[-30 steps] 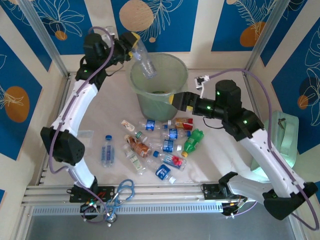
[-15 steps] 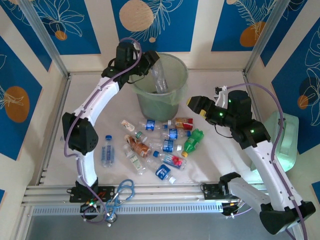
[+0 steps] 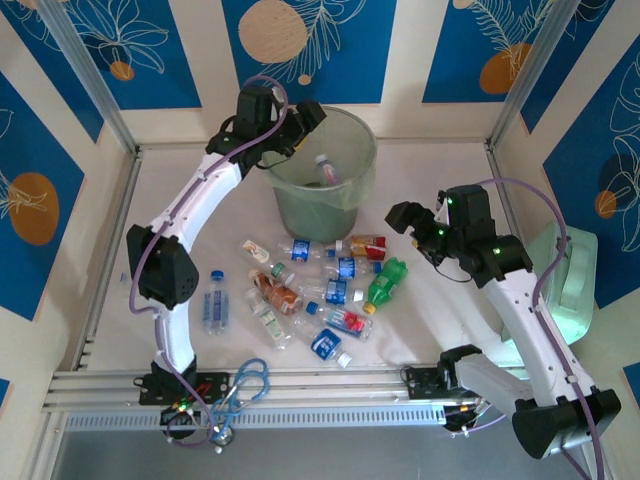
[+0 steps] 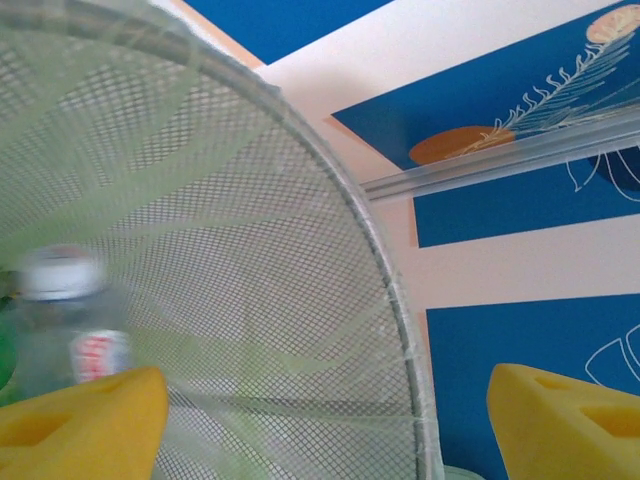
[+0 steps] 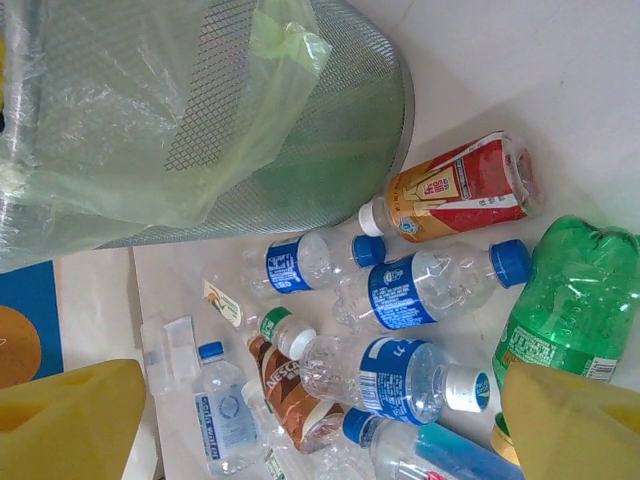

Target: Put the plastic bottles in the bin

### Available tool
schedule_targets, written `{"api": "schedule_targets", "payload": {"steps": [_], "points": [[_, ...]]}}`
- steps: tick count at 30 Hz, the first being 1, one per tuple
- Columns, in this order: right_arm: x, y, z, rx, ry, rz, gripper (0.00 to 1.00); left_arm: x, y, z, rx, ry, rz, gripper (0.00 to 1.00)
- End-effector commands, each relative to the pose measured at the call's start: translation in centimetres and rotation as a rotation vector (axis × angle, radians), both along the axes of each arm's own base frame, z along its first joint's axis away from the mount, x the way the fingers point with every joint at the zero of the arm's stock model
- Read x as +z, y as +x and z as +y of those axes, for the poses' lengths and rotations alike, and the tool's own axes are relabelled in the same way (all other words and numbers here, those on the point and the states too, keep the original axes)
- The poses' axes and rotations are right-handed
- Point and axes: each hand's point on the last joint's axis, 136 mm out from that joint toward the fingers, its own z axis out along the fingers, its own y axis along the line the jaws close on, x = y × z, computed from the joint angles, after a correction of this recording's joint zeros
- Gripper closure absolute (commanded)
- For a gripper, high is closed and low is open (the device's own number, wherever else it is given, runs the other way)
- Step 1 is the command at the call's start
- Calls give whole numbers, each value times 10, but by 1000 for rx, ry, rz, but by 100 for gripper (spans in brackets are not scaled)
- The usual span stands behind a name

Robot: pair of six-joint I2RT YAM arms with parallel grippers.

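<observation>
Up at the far side of the white worktop (image 3: 425, 320), the left gripper (image 3: 303, 127) hangs over the rim of the round, pale-green translucent bin (image 3: 366, 150), a mesh basket lined with a thin green bag. Its yellow foam pads (image 4: 85, 420) stand wide apart with nothing between them, so it is released. Below them, inside the bin, a clear plastic bottle (image 4: 68, 325) with a pale cap and a red-marked label stands roughly upright near the wall; the top view also shows it within the rim. The right gripper (image 3: 407, 220) hovers above the worktop just right of the bin, its yellow pads (image 5: 575, 425) likewise spread and empty. Under it the other small plastic bottles (image 3: 322, 285) lie in a loose cluster in front of the bin. Most are clear with blue labels and caps. A green bottle (image 5: 570, 300) lies at the right edge, and a bottle with a red and brown label (image 5: 460, 190) lies nearest the bin. One clear blue-capped bottle (image 3: 214, 300) lies apart to the left.
</observation>
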Motion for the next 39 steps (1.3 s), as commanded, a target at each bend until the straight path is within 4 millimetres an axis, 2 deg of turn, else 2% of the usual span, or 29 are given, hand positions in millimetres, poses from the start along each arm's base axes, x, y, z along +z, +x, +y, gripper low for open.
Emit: {"api": "schedule_targets", "payload": {"steps": [1,4,7,9,11,14,18,19,21,23,25,28,34,39], "points": [[-2,-1,-3,-14,-13,22,8,51,-15,0,-20,7,-123,18],[-3,1,-5,-16,-25,23,8,79,-37,10,-32,56,-195,21],[-6,0,-5,-12,-35,26,8,96,-67,37,-10,161,-257,22],[-8,-1,-4,-3,-42,27,8,99,-89,60,14,251,-295,20],[-10,-3,-2,17,-58,25,8,89,-111,89,56,367,-295,17],[-14,-8,3,43,-90,24,8,56,-143,146,149,517,-217,14],[-15,-12,10,68,-89,9,8,-9,-181,216,273,593,-32,12],[-14,-12,14,80,-82,-1,8,-31,-190,230,297,623,25,11],[-12,-12,21,103,-78,-17,8,-67,-206,247,316,669,108,10],[-12,-14,29,127,-81,-24,8,-105,-218,252,305,680,200,10],[-12,-16,40,160,-87,-31,8,-144,-227,249,270,674,291,10],[-17,-21,56,205,-104,-24,8,-187,-233,248,242,690,389,11],[-28,-28,86,272,-106,-5,8,-232,-240,250,234,708,465,10],[-33,-31,110,329,-128,1,8,-255,-251,250,217,717,529,12]]}}
